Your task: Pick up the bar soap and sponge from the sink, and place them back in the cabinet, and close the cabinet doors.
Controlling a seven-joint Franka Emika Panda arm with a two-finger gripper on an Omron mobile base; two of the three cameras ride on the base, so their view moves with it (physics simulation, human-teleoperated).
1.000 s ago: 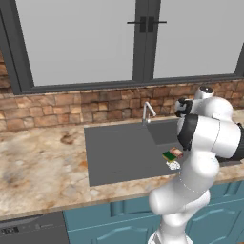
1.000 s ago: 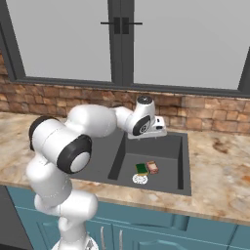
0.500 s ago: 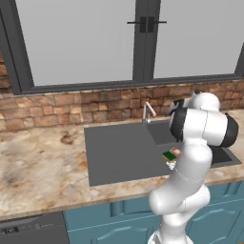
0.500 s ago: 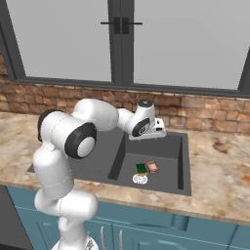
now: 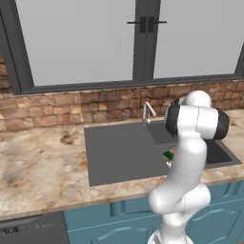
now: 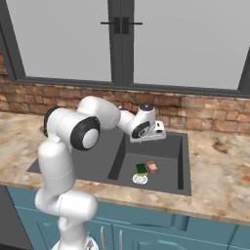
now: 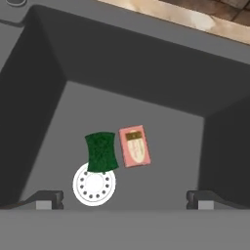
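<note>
A wide window [image 5: 86,43] with dark grey frames [image 5: 142,40] and pale, flat grey panes spans the back wall. Below it runs a band of reddish-brown brick [image 5: 71,107] down to the back edge of the bench [image 5: 33,162], a mottled beige stone top. Under its front edge sit teal cupboard fronts [image 5: 109,217] and, at the left corner, a dark appliance panel [image 5: 28,231].

Even, diffuse illumination throughout, with no single visible source; the window panes [image 5: 76,43] read as flat pale grey. Shading is soft: the sink [image 7: 146,73] basin walls darken toward the corners (most clearly in the hand view), and the arm carries gentle gradients without hard cast shadows. No glare or motion blur; edges stay straight. Rendering is slightly soft, textures on the counter [image 5: 38,167] coarse.
</note>
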